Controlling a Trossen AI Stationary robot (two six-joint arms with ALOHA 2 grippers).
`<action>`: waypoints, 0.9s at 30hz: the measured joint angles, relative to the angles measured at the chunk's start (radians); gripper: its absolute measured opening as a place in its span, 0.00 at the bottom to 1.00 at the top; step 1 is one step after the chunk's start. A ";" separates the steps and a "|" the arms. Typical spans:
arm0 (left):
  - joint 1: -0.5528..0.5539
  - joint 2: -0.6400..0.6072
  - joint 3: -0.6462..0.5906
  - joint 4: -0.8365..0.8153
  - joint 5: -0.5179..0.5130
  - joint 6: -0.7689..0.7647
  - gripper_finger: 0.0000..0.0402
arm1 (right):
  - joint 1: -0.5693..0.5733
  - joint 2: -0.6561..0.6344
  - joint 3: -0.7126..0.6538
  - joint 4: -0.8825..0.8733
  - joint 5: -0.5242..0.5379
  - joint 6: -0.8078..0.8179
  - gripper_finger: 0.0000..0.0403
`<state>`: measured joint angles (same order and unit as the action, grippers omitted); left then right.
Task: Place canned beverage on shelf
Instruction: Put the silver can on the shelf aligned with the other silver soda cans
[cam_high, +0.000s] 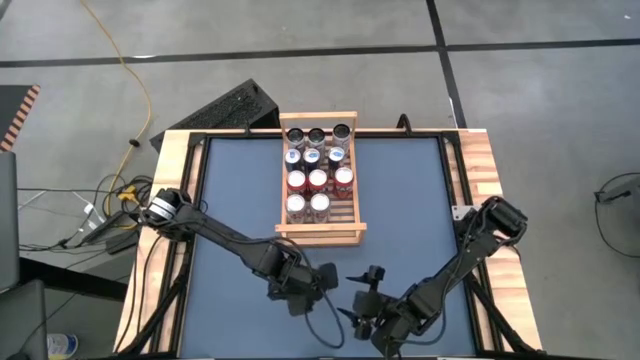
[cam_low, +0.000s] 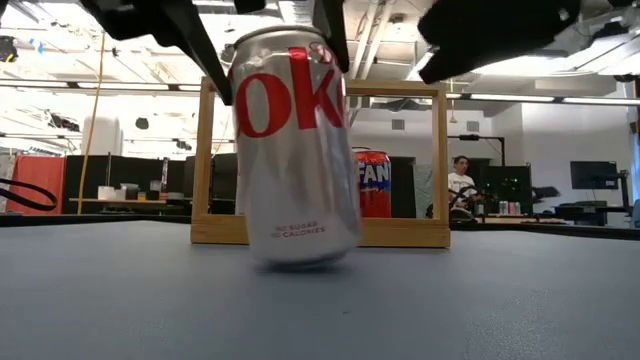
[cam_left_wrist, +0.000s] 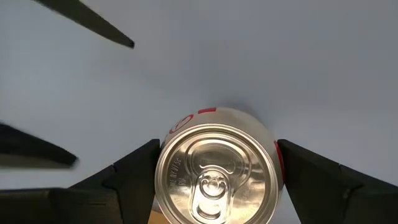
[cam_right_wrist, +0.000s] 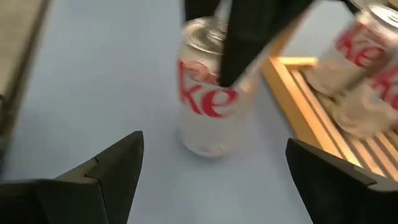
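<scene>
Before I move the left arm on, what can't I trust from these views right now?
- High view: the silver cola can is hidden under the left gripper.
- Low view: the can blocks about half of the shelf; its free slot can still be seen.
- Left wrist view: only the can's top shows; whether its base touches the table cannot be told.
- Right wrist view: motion blur smears the can; the open right gripper is cut off by the edge.

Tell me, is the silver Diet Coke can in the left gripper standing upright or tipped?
Slightly tipped. In the low view the Diet Coke can leans sideways just above the table, clamped at its top by the left gripper.
</scene>
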<state>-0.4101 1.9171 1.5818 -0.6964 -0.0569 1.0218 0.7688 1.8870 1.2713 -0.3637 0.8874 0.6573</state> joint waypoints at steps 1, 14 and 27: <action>-0.001 0.000 0.000 0.004 0.000 0.038 0.69 | -0.003 0.000 0.000 0.022 -0.009 -0.033 0.90; -0.026 0.000 0.000 0.061 -0.007 0.125 0.69 | -0.042 0.001 -0.368 0.779 -0.086 -0.224 0.85; -0.017 0.000 0.000 0.131 -0.003 0.144 0.69 | -0.127 -0.001 -0.381 0.875 -0.226 -0.355 0.85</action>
<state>-0.4267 1.9171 1.5818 -0.5655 -0.0602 1.1659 0.6413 1.8858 0.8902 0.5114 0.6610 0.3027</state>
